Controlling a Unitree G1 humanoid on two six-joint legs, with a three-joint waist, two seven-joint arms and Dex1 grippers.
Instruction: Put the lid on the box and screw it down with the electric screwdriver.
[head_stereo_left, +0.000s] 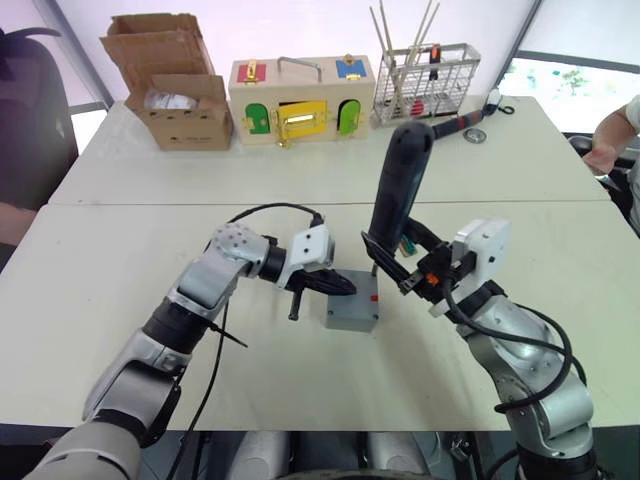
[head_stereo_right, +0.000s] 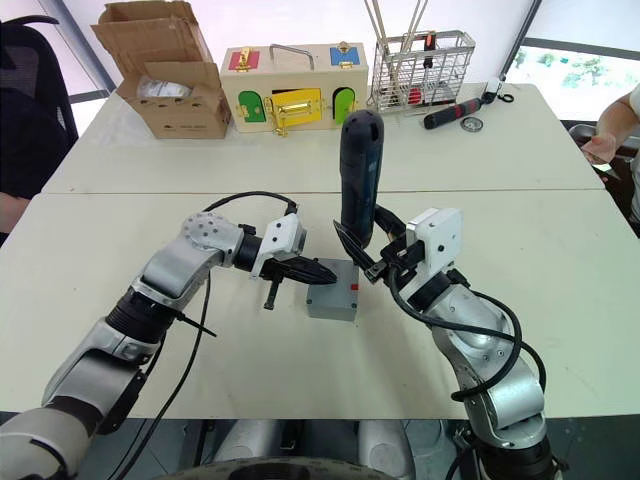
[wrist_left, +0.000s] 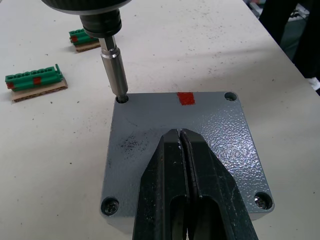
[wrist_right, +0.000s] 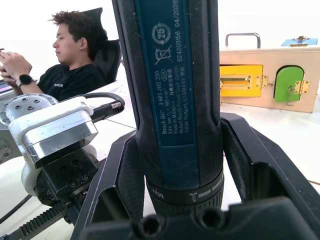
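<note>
**Lid pinned flat while the bit sits in a corner hole**

Toward the left of centre in the left eye view, the left gripper (head_stereo_left: 335, 284) reaches in with its two black fingers pressed together, holding nothing, their tips lying on the lid (wrist_left: 180, 150), a small square grey textured plastic cover. The lid is already seated on the box (head_stereo_left: 352, 312), the deeper square grey plastic junction box with a small red mark, standing on the white table (head_stereo_left: 120, 300) just below the frame's centre. The closed fingers appear to serve as a hold-down, so that lid and box do not twist or slide under the driver.

In the left wrist view, the two corners nearest the gripper carry screws; the corner hole at upper right also holds a screw, and the one at upper left holds the metal bit.

Right of centre, the right gripper (head_stereo_left: 400, 268) is clamped around the lower body of the electric screwdriver (head_stereo_left: 400, 185), a long dark blue-black cylinder standing nearly upright, leaning slightly. That posture lines the bit up with the hole. Whether a screw lies under it cannot be told.

Two green terminal strips (wrist_left: 35, 82) lie on the table beyond the box. A person's hand (head_stereo_left: 603, 155) rests at the far right edge.
</note>
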